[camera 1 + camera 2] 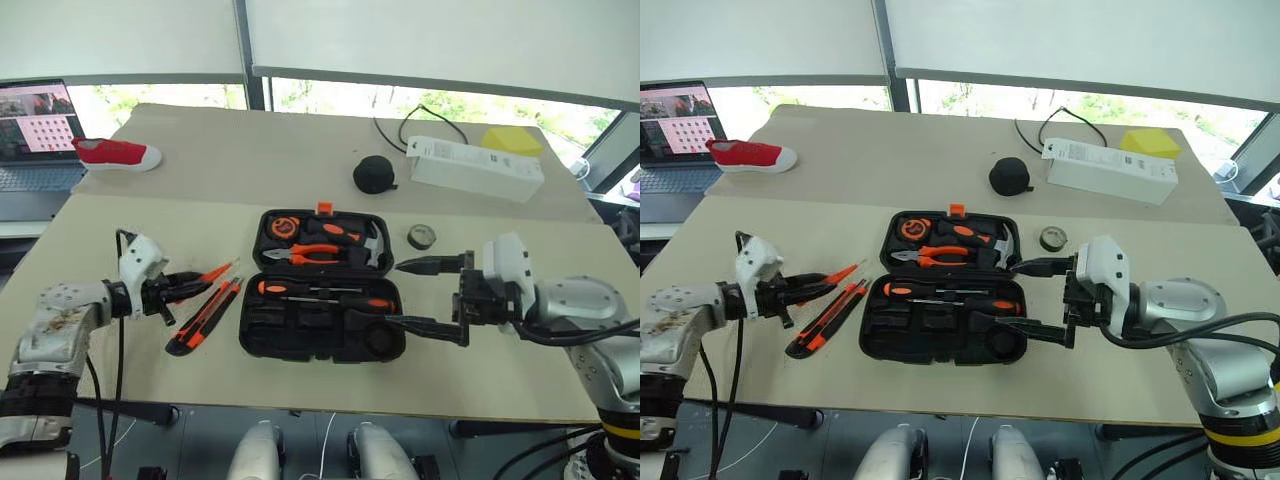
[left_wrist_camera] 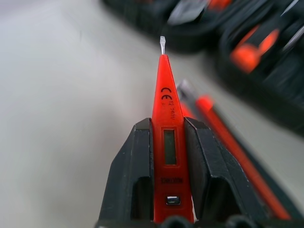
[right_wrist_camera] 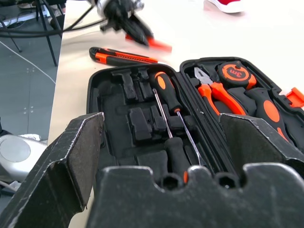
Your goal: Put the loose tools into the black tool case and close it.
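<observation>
Head views: black tool case (image 1: 322, 285) lay open on surface (image 1: 300, 170), two screwdrivers (image 1: 325, 295) seated; utility knife (image 1: 205, 317), tape roll (image 1: 421, 237) outside.
Left wrist: left gripper (image 2: 168, 156) clamped tester screwdriver (image 2: 167, 137).
Right wrist: right gripper (image 3: 161, 152) spread wide, empty.

tables: two beige (image 1: 300, 150) | windows: daylit, white blinds (image 1: 440, 35) | floor: grey (image 1: 200, 440)

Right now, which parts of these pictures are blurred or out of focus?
Left wrist view: tester screwdriver sharp, tool case behind it soft. Right wrist view: left gripper smeared, the right gripper's near fingers soft. Head views: evenly sharp.
</observation>
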Action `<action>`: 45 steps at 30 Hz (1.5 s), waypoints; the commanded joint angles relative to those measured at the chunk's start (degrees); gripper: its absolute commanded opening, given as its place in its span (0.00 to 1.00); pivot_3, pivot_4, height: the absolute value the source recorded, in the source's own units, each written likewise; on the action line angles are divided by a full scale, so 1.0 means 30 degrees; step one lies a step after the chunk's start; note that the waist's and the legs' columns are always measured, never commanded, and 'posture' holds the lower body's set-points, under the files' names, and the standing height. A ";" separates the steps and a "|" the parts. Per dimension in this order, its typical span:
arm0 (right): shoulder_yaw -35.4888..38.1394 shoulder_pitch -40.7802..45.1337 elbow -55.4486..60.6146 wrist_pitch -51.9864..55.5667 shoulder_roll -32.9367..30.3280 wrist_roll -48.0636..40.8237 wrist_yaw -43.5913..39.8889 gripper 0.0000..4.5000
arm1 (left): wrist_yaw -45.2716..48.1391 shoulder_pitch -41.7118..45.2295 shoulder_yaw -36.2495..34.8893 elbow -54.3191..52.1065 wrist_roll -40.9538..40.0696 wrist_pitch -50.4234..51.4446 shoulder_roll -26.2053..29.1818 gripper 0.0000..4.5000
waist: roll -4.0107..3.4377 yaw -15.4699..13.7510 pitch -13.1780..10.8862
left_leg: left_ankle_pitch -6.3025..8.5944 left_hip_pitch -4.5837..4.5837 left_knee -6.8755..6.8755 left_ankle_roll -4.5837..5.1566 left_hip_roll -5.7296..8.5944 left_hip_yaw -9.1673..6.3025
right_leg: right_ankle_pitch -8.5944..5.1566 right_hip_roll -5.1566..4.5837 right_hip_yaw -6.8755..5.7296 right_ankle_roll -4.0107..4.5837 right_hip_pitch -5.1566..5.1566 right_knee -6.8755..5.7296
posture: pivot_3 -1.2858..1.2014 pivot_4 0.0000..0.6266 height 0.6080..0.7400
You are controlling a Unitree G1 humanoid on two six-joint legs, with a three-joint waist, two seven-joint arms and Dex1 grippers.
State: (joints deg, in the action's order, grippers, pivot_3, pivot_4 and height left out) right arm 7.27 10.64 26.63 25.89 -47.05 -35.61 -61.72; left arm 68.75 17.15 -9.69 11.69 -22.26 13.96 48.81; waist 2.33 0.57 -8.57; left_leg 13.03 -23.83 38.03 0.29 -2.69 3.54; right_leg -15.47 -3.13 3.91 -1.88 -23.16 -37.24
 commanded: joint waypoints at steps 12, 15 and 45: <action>0.0850 -0.1425 0.0940 0.0143 -0.1982 -0.0285 -0.0790 1.00 | 0.0273 0.3678 0.9004 -0.8997 0.3546 0.5486 0.0139 0.10 | 0.0008 -0.0083 -0.0005 | 0.0000 -0.0019 0.0088 0.0001 -0.0010 -0.0001 | -0.0002 0.0079 0.0023 -0.0035 0.0034 -0.0001 | 0.52 0.24 1.00; 0.0881 -0.1621 0.1101 0.0122 -0.1945 -0.0294 -0.0537 1.00 | -0.0089 0.4483 0.9813 -0.8244 0.4489 0.5485 -0.0285 0.10 | 0.0008 -0.0061 -0.0005 | 0.0000 -0.0022 0.0094 0.0001 -0.0015 -0.0015 | -0.0001 0.0097 0.0027 -0.0034 0.0035 -0.0005 | 0.52 0.24 1.00; 0.0738 -0.1894 0.1213 0.0053 -0.1271 -0.0844 -0.0241 1.00 | 0.0399 0.4392 0.8471 -0.7407 0.3522 0.5075 -0.2375 0.56 | 0.0001 0.0010 -0.0002 | 0.0007 -0.0020 0.0255 0.0011 -0.0064 -0.0048 | -0.0006 0.0165 0.0065 -0.0022 0.0036 -0.0145 | 0.52 0.24 1.00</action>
State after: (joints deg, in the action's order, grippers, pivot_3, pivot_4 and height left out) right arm 8.38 4.52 28.77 26.14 -50.94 -36.87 -62.07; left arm 69.25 30.00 19.79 -9.63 -8.53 32.90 42.41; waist 2.33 0.60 -8.57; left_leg 13.05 -23.94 38.80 0.32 -2.88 3.40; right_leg -15.48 -2.64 4.10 -1.94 -23.08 -37.68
